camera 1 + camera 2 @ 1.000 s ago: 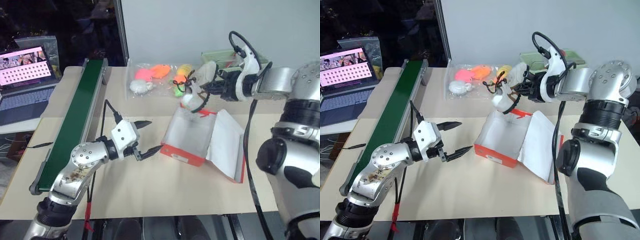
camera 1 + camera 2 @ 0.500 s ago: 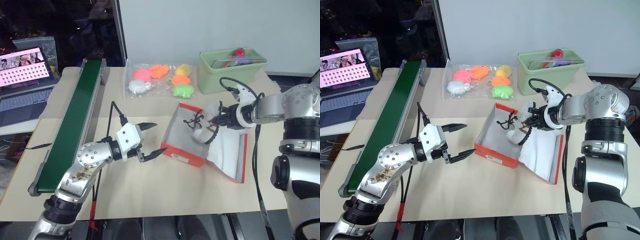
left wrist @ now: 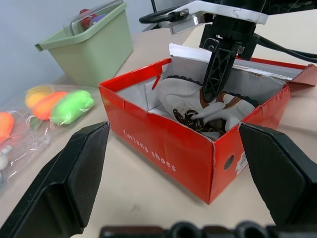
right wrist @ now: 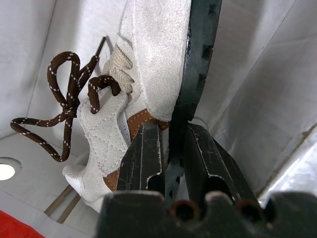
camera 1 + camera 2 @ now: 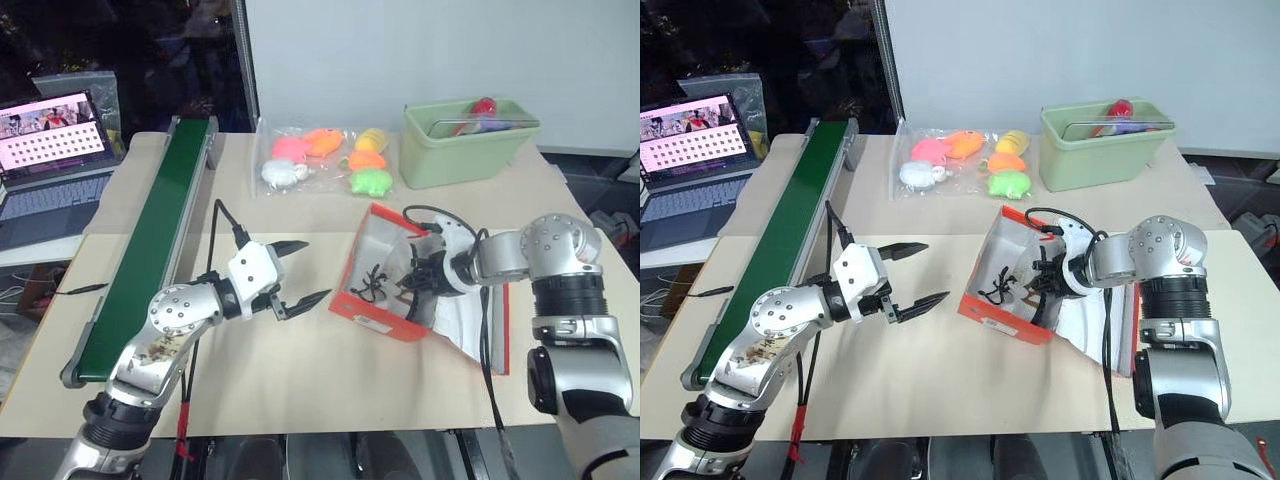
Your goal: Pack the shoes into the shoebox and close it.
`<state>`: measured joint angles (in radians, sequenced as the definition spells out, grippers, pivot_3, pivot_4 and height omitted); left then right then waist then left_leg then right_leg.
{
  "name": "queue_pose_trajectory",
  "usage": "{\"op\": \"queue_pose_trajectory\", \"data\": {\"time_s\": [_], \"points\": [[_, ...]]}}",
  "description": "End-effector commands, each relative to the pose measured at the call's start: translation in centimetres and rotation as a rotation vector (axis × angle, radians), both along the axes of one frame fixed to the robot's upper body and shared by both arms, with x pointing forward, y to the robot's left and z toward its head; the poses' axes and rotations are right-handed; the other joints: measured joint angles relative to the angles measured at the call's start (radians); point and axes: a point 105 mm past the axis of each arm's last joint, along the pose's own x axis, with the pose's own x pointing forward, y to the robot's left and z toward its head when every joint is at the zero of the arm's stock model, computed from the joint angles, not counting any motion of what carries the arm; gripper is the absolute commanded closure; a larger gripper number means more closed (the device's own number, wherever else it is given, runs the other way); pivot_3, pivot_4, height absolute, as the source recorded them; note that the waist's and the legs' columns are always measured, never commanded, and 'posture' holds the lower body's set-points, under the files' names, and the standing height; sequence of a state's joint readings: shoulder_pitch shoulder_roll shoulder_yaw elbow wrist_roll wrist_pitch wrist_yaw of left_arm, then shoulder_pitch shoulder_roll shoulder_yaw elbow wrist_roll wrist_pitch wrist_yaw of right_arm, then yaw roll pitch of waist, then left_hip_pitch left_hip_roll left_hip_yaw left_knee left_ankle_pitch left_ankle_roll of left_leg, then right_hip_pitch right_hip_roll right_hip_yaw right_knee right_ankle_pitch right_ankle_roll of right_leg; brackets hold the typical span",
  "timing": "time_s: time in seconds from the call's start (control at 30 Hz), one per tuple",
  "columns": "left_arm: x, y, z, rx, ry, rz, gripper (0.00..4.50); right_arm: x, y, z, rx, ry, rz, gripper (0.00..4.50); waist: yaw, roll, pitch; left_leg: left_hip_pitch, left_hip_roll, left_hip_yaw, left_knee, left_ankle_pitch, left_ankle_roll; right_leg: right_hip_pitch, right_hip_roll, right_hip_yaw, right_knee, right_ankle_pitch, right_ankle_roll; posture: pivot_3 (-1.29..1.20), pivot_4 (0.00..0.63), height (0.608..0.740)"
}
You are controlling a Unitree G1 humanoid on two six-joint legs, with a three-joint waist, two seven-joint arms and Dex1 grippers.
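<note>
- Head views: beige tabletop [image 5: 300, 370] before a pale wall, with a green conveyor belt [image 5: 150, 250] along its left side and an open laptop [image 5: 50, 160] beyond that. A bagged set of soft toys [image 5: 320, 160] and a pale green bin [image 5: 465, 140] sit at the back. The left gripper [image 5: 300, 270] hovers with jaws spread, empty, just beside the red shoebox [image 5: 375, 310]. The right gripper [image 5: 1045, 285] reaches inside it.
- Left wrist view: box wall reads "furlong shoes"; a white label [image 3: 241, 159] marks its end. A cream shoe [image 3: 198, 106] lies inside.
- Right wrist view: jaws clenched on the shoe's edge, brown laces [image 4: 69, 106] trailing over the white interior.
</note>
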<state>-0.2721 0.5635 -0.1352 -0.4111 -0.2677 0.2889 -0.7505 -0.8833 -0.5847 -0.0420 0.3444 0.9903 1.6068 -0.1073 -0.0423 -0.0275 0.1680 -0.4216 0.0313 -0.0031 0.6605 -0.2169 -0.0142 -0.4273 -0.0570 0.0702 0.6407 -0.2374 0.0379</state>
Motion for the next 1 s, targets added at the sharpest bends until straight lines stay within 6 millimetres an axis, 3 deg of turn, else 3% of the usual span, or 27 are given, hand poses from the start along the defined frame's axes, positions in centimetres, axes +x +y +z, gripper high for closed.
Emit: {"op": "queue_pose_trajectory", "data": {"time_s": [0.03,0.07,0.13,0.23,0.43,0.57,0.7,0.8,0.87,1.0], "points": [[-0.2,0.1,1.2,-0.007,-0.053,0.010,0.04,0.2,0.4,1.4,-0.004,-0.052,0.031,4.24,-0.001,0.000,0.000,0.000,0.000,0.000,0.000,0.000,0.000,0.000,0.000,0.000,0.000,0.000,0.000,0.00,0.150,0.729],[-0.2,0.1,1.2,-0.007,-0.054,0.011,0.04,0.3,0.5,1.6,-0.003,-0.059,0.031,4.24,-0.001,0.000,0.000,0.000,0.000,0.000,0.000,0.000,0.000,0.000,0.000,0.000,0.000,0.000,0.000,0.00,0.150,0.729],[-0.1,0.2,1.2,-0.008,-0.055,0.014,0.00,0.6,0.5,2.1,-0.017,-0.082,0.029,3.28,-0.001,0.000,0.000,0.000,0.000,0.000,0.000,0.000,0.000,0.000,0.000,0.000,0.000,0.000,0.000,0.00,0.150,0.729],[0.0,0.2,1.2,-0.007,-0.056,0.018,0.00,1.0,0.6,2.7,-0.025,-0.109,0.021,2.44,-0.001,0.000,0.000,0.000,0.000,0.000,0.000,0.000,0.000,0.000,0.000,0.000,0.000,0.000,0.000,0.00,0.150,0.729],[0.7,0.8,1.0,-0.010,-0.057,0.064,0.00,1.7,1.0,4.4,-0.068,-0.214,0.030,0.26,0.002,0.000,0.000,0.000,0.000,0.000,0.000,0.000,0.000,0.000,0.000,0.000,0.000,0.000,0.000,0.00,0.150,0.729],[2.1,2.3,1.3,-0.049,-0.066,0.173,0.00,2.4,1.7,6.8,-0.107,-0.365,0.034,0.26,0.000,0.000,0.000,0.000,0.000,0.000,0.000,0.000,0.000,0.000,0.000,0.000,0.000,0.000,0.000,0.00,0.150,0.729],[6.1,7.5,4.0,-0.230,-0.155,0.584,0.00,3.0,3.2,10.8,-0.197,-0.683,0.088,0.26,-0.001,0.000,0.000,0.000,0.000,0.000,0.001,0.000,0.000,-0.001,0.000,0.000,0.001,0.000,0.000,0.00,0.150,0.729],[7.0,11.5,5.3,-0.355,-0.201,0.879,0.00,2.5,5.1,12.8,-0.222,-0.926,0.161,0.26,-0.003,0.000,0.000,0.000,0.000,-0.001,0.001,0.000,0.000,-0.001,0.000,0.000,0.001,0.000,0.000,0.00,0.150,0.729],[6.7,13.1,5.4,-0.413,-0.206,1.012,0.00,1.7,6.8,13.3,-0.156,-1.016,0.212,0.26,-0.002,0.000,0.000,-0.001,0.000,-0.001,0.001,0.000,0.000,-0.001,-0.001,-0.001,0.001,0.000,0.001,0.00,0.150,0.729],[5.9,14.8,4.3,-0.409,-0.173,1.154,0.00,-1.2,10.5,14.4,0.136,-1.118,0.374,0.26,0.000,-0.001,0.000,-0.001,0.000,-0.002,0.001,0.000,0.000,-0.001,-0.001,-0.001,0.003,0.001,0.001,0.00,0.150,0.729]]}}
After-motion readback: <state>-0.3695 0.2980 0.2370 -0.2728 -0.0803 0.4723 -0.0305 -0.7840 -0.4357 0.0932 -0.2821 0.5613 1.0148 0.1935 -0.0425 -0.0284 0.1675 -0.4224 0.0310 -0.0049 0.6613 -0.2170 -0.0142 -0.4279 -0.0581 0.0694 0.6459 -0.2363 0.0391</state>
